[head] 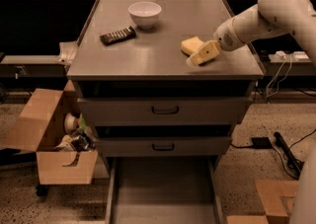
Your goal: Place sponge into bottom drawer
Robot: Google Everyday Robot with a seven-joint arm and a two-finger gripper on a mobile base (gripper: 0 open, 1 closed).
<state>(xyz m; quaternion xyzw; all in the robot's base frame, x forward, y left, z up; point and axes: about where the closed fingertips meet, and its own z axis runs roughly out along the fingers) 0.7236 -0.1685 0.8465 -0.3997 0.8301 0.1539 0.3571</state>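
- Sitting low at the front right of the worktop (148, 55), the gripper (201, 55) points left and down, its tan tip against the near right side of the sponge (190, 45). I cannot tell whether it is open or closed, or whether it has hold of the sponge.
- The sponge, pale yellow, lies on the worktop near the front right edge.
- The white arm (252, 23) slants up and away to the right.
- The bottom drawer (163, 193) is pulled out toward the viewer at floor level, well below the sponge; only its grey floor and low side walls show.
- The top drawer (163, 111) and middle drawer (163, 146) are closed.
- A white bowl (144, 14) stands at the back of the worktop; a dark ribbed bar (118, 35) lies left of it.
- An open cardboard box (49, 134) on the floor to the left holds mixed clutter.
- Cables and a power brick (260, 142) lie on the floor to the right.
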